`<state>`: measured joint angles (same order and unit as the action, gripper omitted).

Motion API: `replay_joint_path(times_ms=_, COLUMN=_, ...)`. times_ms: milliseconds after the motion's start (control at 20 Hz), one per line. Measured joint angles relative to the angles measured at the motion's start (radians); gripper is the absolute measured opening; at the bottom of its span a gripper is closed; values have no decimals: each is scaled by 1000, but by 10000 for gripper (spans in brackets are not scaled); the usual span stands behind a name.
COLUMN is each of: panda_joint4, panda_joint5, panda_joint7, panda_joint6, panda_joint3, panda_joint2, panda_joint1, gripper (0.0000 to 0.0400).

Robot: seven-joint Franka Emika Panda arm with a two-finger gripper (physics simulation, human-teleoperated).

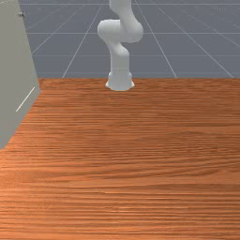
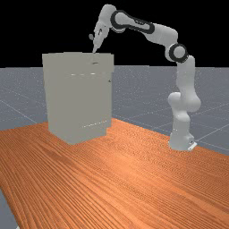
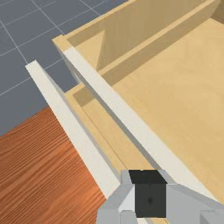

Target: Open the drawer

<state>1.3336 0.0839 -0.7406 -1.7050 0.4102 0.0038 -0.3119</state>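
In the far view my gripper (image 2: 95, 48) points down at the top of the grey-beige cabinet (image 2: 78, 98). Its fingers are together in the wrist view, where the gripper (image 3: 150, 193) stands over the pale front edges; contact with them cannot be told. One pale front (image 3: 127, 113) borders a wooden drawer interior (image 3: 175, 87). Roughly parallel to it runs an outer pale front (image 3: 74, 127), with a wooden strip between them. A small dark handle (image 2: 109, 81) sits on the cabinet's side toward the arm; a similar handle (image 1: 21, 14) is in the front view.
The cabinet (image 1: 14, 75) stands tall at the front view's left edge. The arm's base is at the far edge of the wooden table (image 1: 126, 154) there. Beyond the fronts in the wrist view lie table wood (image 3: 43, 157) and grey floor (image 3: 22, 96).
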Motion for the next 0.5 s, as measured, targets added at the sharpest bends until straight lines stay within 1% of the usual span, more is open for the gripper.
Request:
replay_joint_path(times_ms=250, panda_joint4=93, panda_joint5=1, panda_joint7=3, panda_joint6=-97, panda_joint3=1, panda_joint2=-58, panda_joint1=13, gripper=1)
replay_joint_path(times_ms=300, panda_joint4=114, panda_joint5=2, panda_joint7=6, panda_joint6=-116, panda_joint3=-1, panda_joint2=-72, panda_joint1=15, gripper=6)
replay_joint_path(times_ms=400, panda_joint4=160, panda_joint5=5, panda_joint7=11, panda_joint6=-152, panda_joint3=-8, panda_joint2=-105, panda_joint1=17, gripper=37)
replay_joint_path(times_ms=500, panda_joint4=228, panda_joint5=11, panda_joint7=15, panda_joint6=-190, panda_joint3=-31, panda_joint2=-158, panda_joint1=23, gripper=46)
